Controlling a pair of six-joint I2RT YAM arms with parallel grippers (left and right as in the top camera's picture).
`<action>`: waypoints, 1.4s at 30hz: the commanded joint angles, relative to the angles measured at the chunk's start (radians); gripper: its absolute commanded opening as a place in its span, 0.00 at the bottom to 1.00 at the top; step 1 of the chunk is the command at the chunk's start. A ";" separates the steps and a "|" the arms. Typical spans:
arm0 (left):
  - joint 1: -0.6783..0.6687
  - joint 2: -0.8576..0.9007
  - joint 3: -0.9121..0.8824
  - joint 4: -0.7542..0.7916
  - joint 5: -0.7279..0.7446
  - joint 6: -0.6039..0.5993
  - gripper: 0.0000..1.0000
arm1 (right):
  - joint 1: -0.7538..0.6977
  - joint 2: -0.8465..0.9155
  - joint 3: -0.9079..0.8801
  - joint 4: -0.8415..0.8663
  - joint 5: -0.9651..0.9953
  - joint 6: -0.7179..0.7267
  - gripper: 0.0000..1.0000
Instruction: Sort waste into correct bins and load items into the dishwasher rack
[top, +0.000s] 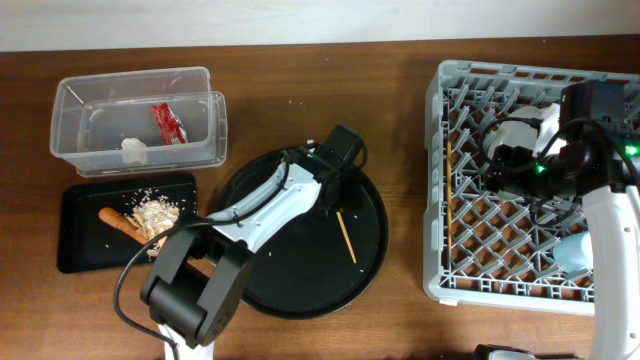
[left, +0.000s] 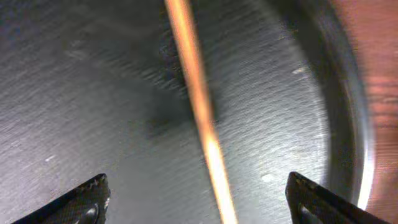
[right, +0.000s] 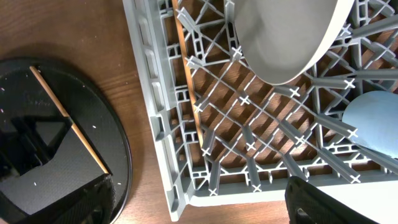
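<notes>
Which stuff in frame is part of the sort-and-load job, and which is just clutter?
Job: red wrapper, tissue, carrot, food scraps, clear tub, black rectangular tray, loose chopstick, racked chopstick, bowl, blue cup, rack.
Lying about: round black tray, table.

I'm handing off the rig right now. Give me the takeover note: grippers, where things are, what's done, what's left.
Left gripper: open, low over the round black tray, fingers either side of the loose chopstick lying there; not gripped.
Right gripper: open, empty, over the dishwasher rack.
Done: red wrapper and tissue in the clear tub; carrot and food scraps in the shallow black tray; bowl, blue cup and racked chopstick in the rack.
Left: move the loose chopstick into the rack. The bowl can't be made out under the right arm; check it.
</notes>
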 joint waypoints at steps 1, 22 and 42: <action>0.099 -0.059 0.008 -0.098 -0.019 -0.010 0.93 | 0.013 0.006 0.007 0.003 -0.016 -0.011 0.88; 0.702 -0.500 0.008 -0.470 0.000 0.229 0.99 | 0.738 0.594 0.007 0.483 -0.016 0.029 0.81; 0.702 -0.500 0.008 -0.470 -0.001 0.228 0.99 | 0.739 0.758 0.006 0.429 0.105 0.047 0.48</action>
